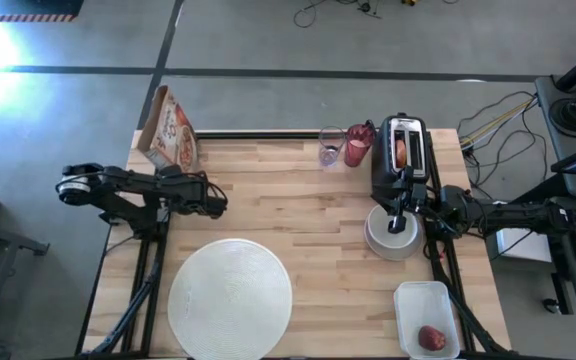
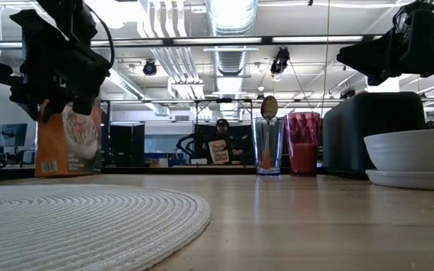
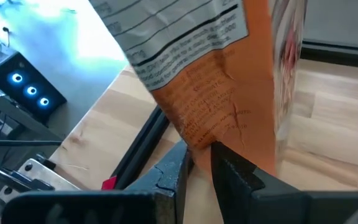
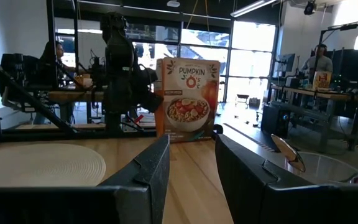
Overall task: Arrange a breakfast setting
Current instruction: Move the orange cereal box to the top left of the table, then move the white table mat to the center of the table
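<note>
Woven round white placemat (image 2: 81,214) fills the low view's foreground; in the high view it lies at 6 o'clock on the pale wooden table (image 1: 298,210).

Left end effector (image 1: 216,200): at 9 o'clock, raised above the table, pointing toward the centre. Left wrist view shows its dark fingers (image 3: 173,174) with only a narrow gap, nothing between them; an orange cereal box (image 3: 229,87) stands just beyond the tips. Same box at 11 o'clock in the high view, at the table's far left corner.

Right end effector (image 1: 396,215): at 3 o'clock, hovering over the small white bowl (image 1: 392,238). Right wrist view shows its fingers (image 4: 151,168) parted, holding nothing. The bowl sits on a small grey plate (image 2: 413,179), seen under it in the low view.

Outward from there: black toaster (image 1: 400,155) just behind the bowl at 1 o'clock, a bagel half (image 1: 400,150) standing in one slot. Beside the toaster toward 12 o'clock, a pink tumbler (image 1: 358,146), then a clear glass (image 1: 330,146) with an orange-handled spoon (image 2: 268,109) upright in it, bowl end up. White rectangular tray (image 1: 426,302) at 5 o'clock with a red apple (image 1: 430,338) in its near end.

Beyond the table: a person (image 2: 218,147) seated at a desk.
</note>
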Controlling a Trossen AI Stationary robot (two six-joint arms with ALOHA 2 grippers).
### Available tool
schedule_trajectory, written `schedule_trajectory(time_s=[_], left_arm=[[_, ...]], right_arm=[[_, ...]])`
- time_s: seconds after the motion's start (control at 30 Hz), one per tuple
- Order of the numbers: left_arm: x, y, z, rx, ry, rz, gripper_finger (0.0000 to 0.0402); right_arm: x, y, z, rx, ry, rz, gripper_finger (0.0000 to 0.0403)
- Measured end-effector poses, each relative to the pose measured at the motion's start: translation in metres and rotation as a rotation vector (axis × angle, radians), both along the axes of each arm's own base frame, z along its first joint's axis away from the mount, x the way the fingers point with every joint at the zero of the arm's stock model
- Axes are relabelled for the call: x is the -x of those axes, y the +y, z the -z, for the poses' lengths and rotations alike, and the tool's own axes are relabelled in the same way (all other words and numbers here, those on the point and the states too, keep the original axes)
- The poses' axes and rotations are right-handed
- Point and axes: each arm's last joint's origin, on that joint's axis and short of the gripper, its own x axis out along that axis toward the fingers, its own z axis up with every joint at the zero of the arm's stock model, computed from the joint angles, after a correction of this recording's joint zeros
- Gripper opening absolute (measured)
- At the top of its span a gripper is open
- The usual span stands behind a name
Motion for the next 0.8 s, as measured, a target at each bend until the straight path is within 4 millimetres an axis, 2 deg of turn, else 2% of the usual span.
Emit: schedule_trajectory(time_s=[0.13,0.4,0.57,0.8], left_arm=[[0.000,0.000,-0.001,-0.024,-0.011,-0.010,0.0065],[-0.001,-0.002,0.000,0.012,0.009,0.022,0.0122],[-0.003,-0.005,0.000,0.138,0.019,0.006,0.0147],[-0.009,-0.011,-0.006,0.327,0.045,0.047,0.0157]], right_arm=[[0.000,0.000,0.000,0.000,0.000,0.000,0.0118],[0.000,0.000,0.000,0.000,0.000,0.000,0.0118],[0.000,0.000,0.000,0.000,0.000,0.000,0.0118],[0.000,0.000,0.000,0.000,0.000,0.000,0.0118]])
